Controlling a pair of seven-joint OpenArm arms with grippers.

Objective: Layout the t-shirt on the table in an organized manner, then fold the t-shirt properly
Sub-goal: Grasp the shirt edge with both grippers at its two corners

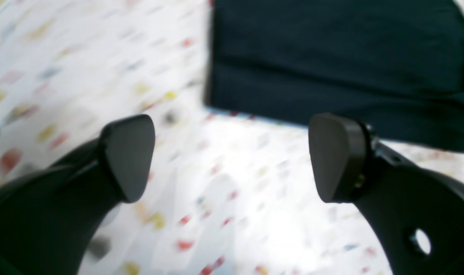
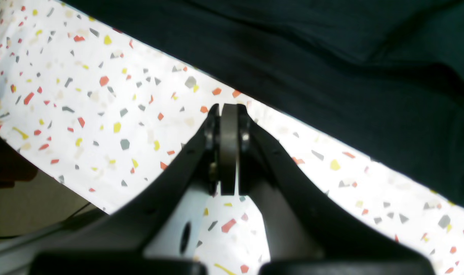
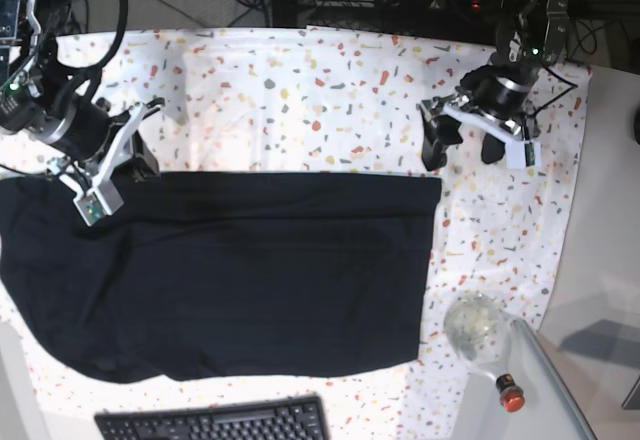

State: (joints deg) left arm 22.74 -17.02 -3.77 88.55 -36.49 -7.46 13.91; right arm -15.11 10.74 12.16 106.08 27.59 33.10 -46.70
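The black t-shirt lies spread flat over the left and middle of the speckled table, its right edge straight. My left gripper hovers just beyond the shirt's upper right corner. In the left wrist view, the left gripper stands open over bare table, with the t-shirt a short way ahead of it. My right gripper sits at the shirt's upper left edge. Its wrist view shows the right gripper shut with nothing in it, over the table right beside the t-shirt's hem.
A black keyboard lies at the front edge. A clear glass bottle with a red cap lies at the front right, by the plain grey side surface. Cables and equipment line the back edge.
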